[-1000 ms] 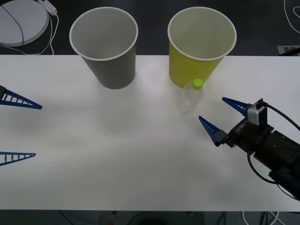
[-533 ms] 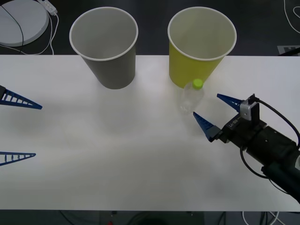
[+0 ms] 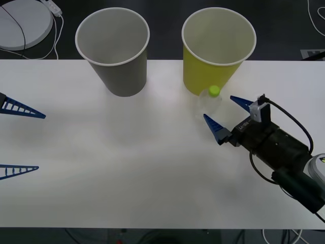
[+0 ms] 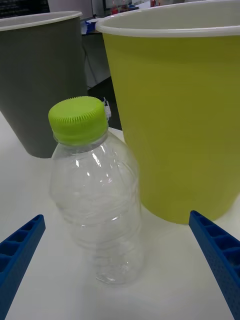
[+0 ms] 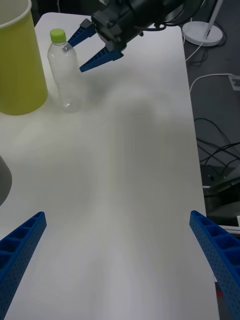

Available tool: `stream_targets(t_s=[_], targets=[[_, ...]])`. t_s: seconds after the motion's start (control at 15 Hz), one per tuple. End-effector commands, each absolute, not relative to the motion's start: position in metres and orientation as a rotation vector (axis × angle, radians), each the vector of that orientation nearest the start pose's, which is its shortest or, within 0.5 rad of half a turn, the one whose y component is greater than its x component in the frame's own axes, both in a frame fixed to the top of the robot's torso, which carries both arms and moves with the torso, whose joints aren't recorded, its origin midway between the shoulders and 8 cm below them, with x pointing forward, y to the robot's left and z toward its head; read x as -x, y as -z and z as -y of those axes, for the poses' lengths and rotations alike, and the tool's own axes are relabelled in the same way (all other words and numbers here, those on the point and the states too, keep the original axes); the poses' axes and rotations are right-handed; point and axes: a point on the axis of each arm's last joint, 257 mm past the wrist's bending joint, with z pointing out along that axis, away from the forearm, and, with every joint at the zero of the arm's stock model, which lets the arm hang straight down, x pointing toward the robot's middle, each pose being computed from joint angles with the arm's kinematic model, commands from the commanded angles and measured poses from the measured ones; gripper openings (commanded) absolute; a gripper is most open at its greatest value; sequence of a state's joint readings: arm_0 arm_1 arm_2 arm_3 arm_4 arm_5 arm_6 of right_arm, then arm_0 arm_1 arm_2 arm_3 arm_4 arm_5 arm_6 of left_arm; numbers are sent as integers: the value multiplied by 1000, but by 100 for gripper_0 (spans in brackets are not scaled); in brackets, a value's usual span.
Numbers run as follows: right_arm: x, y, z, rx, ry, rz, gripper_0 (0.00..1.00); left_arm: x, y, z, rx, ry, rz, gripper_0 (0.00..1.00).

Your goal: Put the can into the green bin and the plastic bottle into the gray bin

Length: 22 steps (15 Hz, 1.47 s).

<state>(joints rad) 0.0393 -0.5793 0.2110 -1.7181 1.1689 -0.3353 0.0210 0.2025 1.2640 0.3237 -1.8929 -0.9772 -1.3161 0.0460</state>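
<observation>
- White table (image 3: 127, 168), dark floor behind with cables and a round white base off the far left corner.
- gray bin (image 3: 112, 51) and green bin (image 3: 218, 48) stand upright side by side at the far edge, gray on the robot's left, green on the right; both look empty from above. No can to point at.
- Right gripper (image 3: 223, 114) is low over the table, fingers spread wide, aimed at the plastic bottle (image 3: 208, 104).
- Bottle stands upright just in front of the green bin, very near its wall; contact can't be told. Lime cap on.
- Left gripper (image 3: 20, 140) parked open at the table's left edge, well apart.
- Step in hand, as I read it: approach for the grasp. Bottle sits off-centre between the fingers in the wrist view, so shift to centre it, push in until the body is between the pads, close gently mid-body since thin plastic crushes and tips, and keep the far finger off the green bin.
</observation>
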Motion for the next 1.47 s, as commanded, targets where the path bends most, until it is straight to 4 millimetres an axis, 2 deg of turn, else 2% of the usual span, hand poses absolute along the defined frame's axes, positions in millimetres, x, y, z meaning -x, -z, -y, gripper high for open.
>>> stream_targets(t_s=[0.07,0.33,0.67,1.0,1.47], targets=[[-498,210,175,603,-325,-1550,100,-319,101,-282,-1639,457,-1511,100],[-508,215,159,618,-339,-1557,100,-319,101,-282,-1639,457,-1511,100],[-514,208,136,622,-356,-1542,100,-319,101,-282,-1639,457,-1511,100],[-519,199,132,621,-364,-1527,100,-319,101,-282,-1639,457,-1511,100],[-524,195,138,592,-358,-1532,100,-319,101,-282,-1639,457,-1511,100]])
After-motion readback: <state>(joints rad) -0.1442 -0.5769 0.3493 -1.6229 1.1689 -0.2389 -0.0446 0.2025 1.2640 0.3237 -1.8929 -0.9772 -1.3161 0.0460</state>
